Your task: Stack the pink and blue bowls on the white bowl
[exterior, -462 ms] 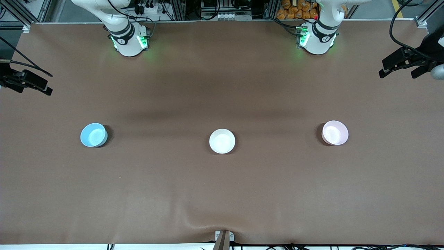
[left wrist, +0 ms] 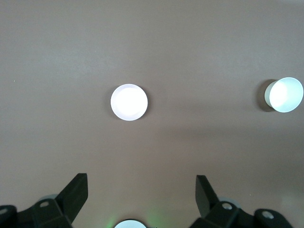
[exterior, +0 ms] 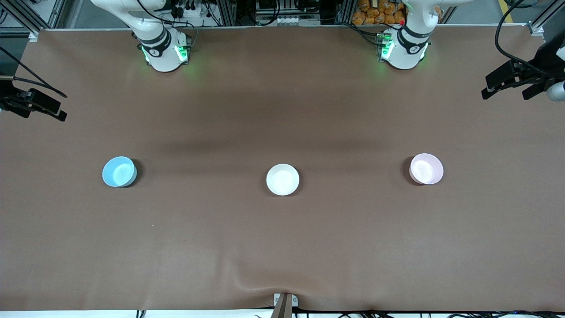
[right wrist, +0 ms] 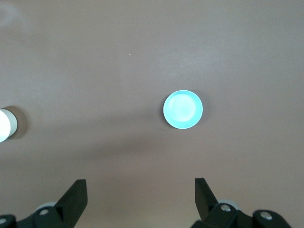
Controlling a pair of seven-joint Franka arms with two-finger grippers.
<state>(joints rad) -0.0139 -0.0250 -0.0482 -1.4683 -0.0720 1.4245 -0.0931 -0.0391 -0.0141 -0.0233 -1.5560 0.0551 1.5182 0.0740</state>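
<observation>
Three bowls stand apart in a row on the brown table. The light blue bowl (exterior: 119, 171) is toward the right arm's end, the white bowl (exterior: 282, 179) in the middle, the pale pink bowl (exterior: 426, 168) toward the left arm's end. My left gripper (left wrist: 141, 176) is open and empty, high above the table; its view shows the pink bowl (left wrist: 129, 102), washed out, and the white bowl (left wrist: 284, 94). My right gripper (right wrist: 140, 180) is open and empty, also high up; its view shows the blue bowl (right wrist: 183, 109) and the white bowl's edge (right wrist: 4, 124).
The brown cloth (exterior: 282, 247) covers the whole table and wrinkles at the edge nearest the front camera. The arm bases (exterior: 163, 51) (exterior: 404, 48) stand along the edge farthest from that camera. Dark gripper parts hang at both ends (exterior: 507, 84) (exterior: 33, 104).
The left gripper has shifted very slightly at the edge of the front view. The bowls have not moved.
</observation>
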